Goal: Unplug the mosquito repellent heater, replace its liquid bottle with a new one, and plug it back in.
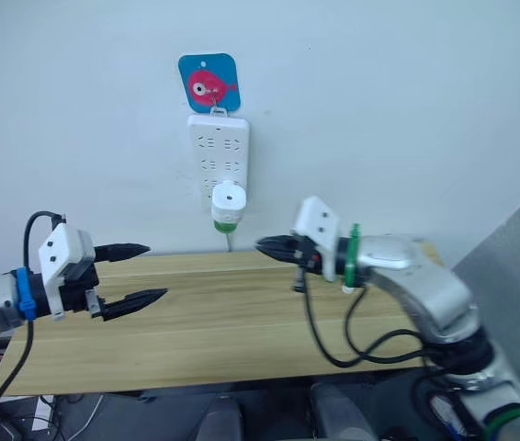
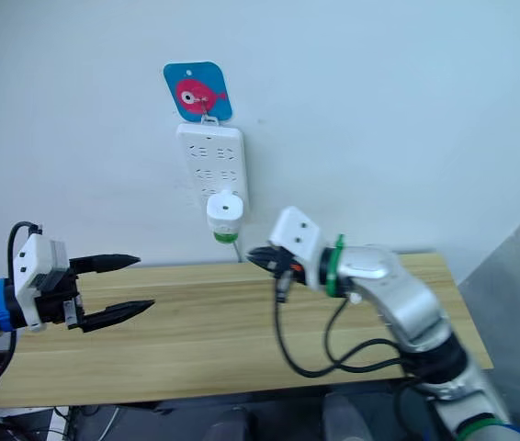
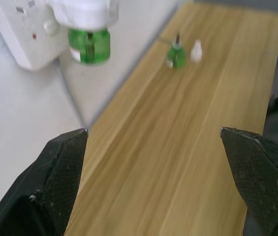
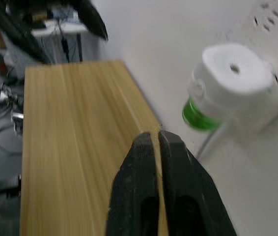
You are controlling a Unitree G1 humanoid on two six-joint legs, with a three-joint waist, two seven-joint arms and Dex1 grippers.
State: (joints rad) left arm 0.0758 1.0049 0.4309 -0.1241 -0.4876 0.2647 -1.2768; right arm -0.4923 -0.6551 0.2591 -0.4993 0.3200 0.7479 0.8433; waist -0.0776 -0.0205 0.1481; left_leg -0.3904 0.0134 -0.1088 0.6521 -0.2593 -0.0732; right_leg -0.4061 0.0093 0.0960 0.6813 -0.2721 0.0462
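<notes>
We look down on a light wooden table (image 1: 223, 322) pushed against a pale, bare wall (image 1: 407, 92). Its long far edge meets the wall and its near edge runs across the foreground; a grey panel (image 1: 517, 248) rises at its right end. Most of the tabletop between the two arms lies open.

On the wall above the far edge hangs a white power strip (image 1: 218, 152), hooked under a blue card with a pink fish (image 1: 209, 83). The mosquito repellent heater (image 1: 228, 198) sits plugged into the strip's lowest socket, its green liquid bottle (image 1: 226, 223) hanging beneath it, clear of the tabletop. A thin cord (image 1: 230, 242) drops from the strip to the table edge.

Our left gripper (image 1: 141, 273) hovers over the left part of the table, its fingers spread wide and holding nothing. Our right gripper (image 1: 265, 244) hangs just below and to the right of the heater, fingers pressed together and empty, with black cables (image 1: 333, 349) looping down from the arm onto the wood.

From the left wrist we see a second green bottle (image 3: 177, 53) and a small white cap (image 3: 196, 50) standing side by side far along the table.
</notes>
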